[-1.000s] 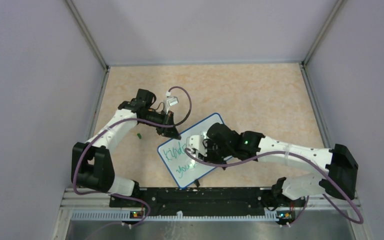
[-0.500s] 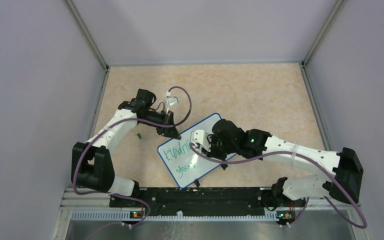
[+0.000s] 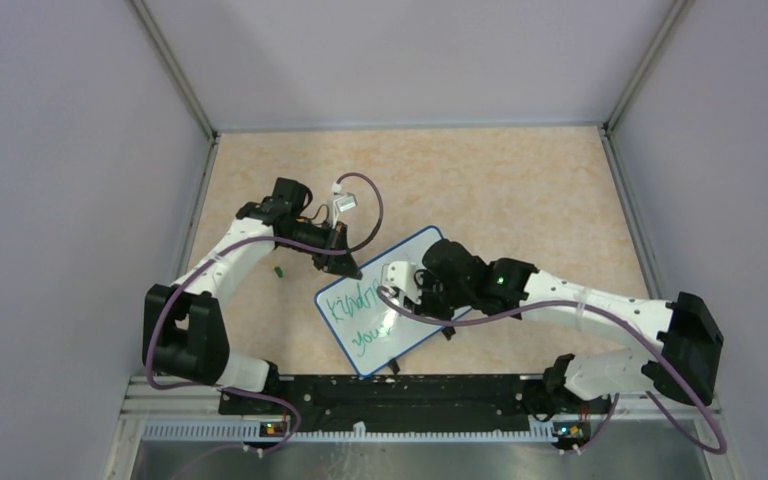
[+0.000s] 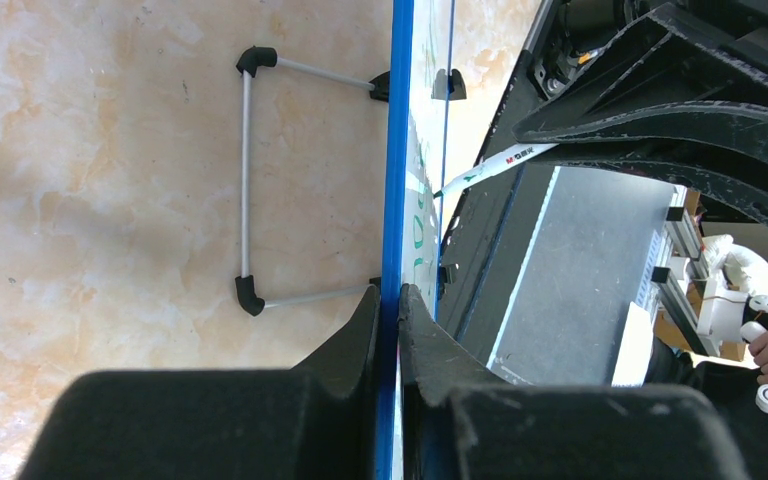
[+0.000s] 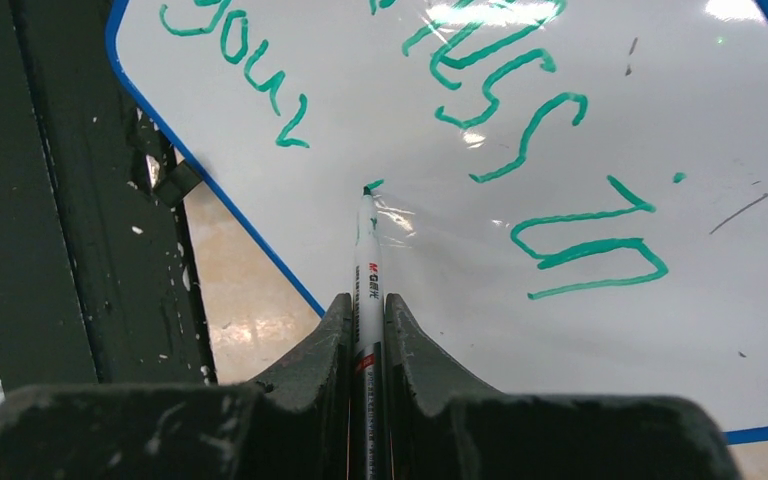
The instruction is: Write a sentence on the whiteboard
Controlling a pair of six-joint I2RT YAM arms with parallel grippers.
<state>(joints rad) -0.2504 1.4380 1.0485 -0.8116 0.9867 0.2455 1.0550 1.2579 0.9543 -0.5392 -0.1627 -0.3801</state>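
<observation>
A: Step in hand?
B: Second line, next word after "your". The right claw pinches the marker, its tip touching the whiteboard just right of "your".
A: Other arm?
B: The left claw is clamped on the board's blue edge, bracing it.
A: How to do it well?
B: I'd say light, even pressure, a clear word gap, and the same baseline as "your". A firm brace stops skidding on the table.
A: Board position, direction?
B: Centre-low in the top view, long axis lower left to upper right. The sentence runs along it. The marker points up the right wrist frame.
</observation>
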